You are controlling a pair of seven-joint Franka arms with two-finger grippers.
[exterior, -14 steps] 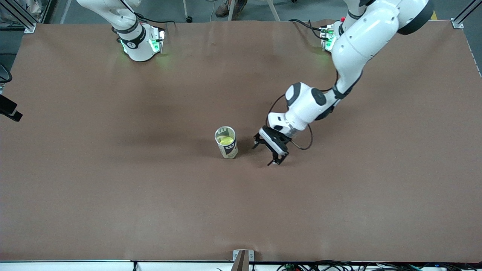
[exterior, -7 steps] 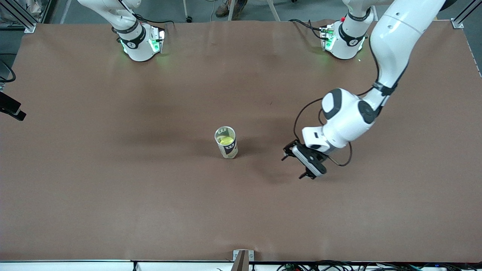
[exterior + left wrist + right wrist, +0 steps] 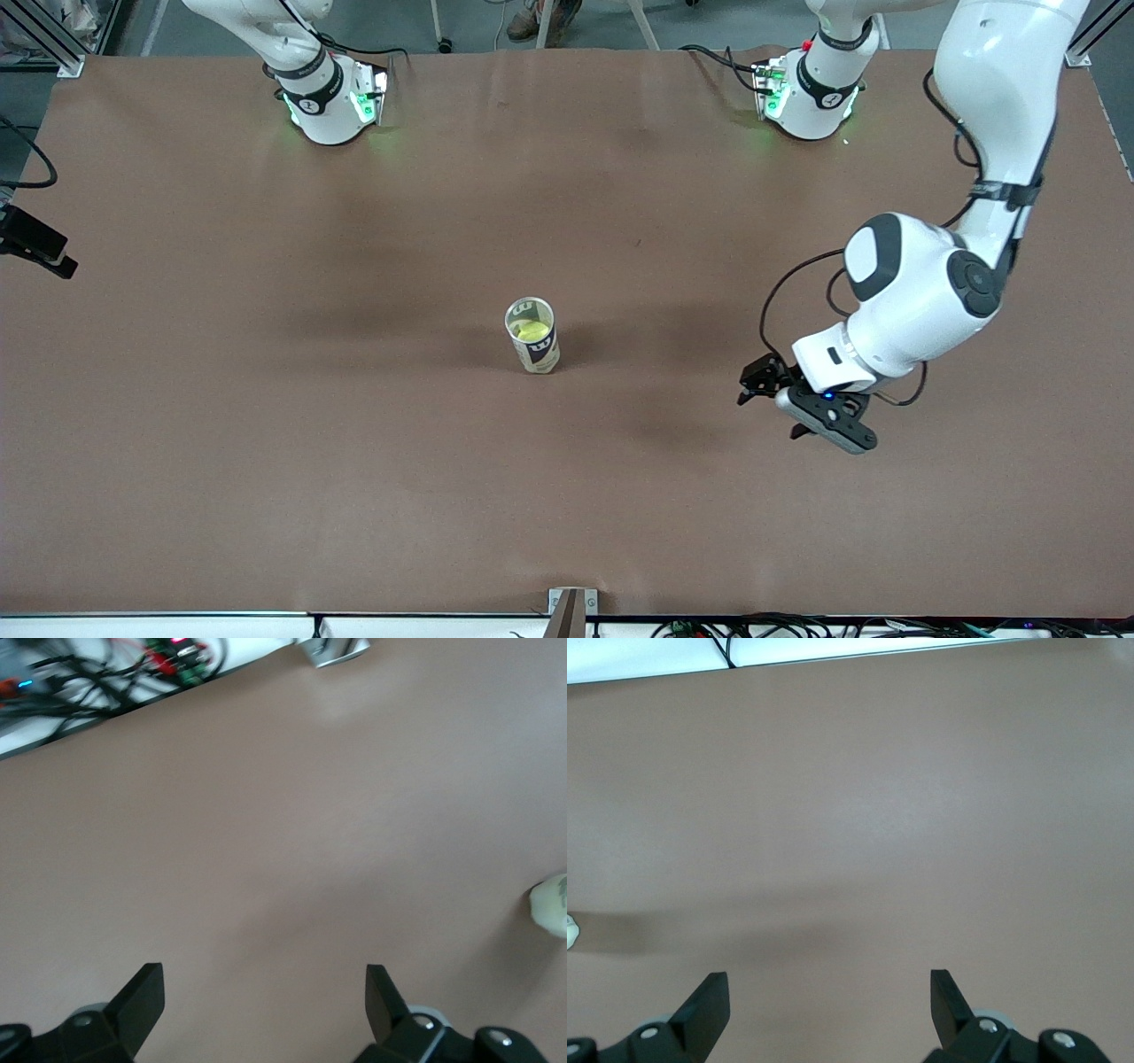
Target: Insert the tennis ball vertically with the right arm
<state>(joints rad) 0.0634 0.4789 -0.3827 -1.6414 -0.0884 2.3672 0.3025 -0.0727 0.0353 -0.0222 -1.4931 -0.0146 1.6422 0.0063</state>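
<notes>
The ball [image 3: 532, 331] sits in the can [image 3: 532, 336]. Our left gripper [image 3: 772, 409] and right gripper [image 3: 829, 1010] are both apart, holding nothing. We think we are done.

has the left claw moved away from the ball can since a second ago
Yes. The left claw has swung away from the can, toward the left arm's end of the table; the can stayed put.

**Counting what is here**

I am seeing one can [image 3: 532, 335] standing on the one brown surface [image 3: 266, 425], with one yellow tennis ball [image 3: 532, 330] inside it. I am working with two arms, so two claws: my left claw [image 3: 769, 404] and my right claw [image 3: 828, 1005].
</notes>
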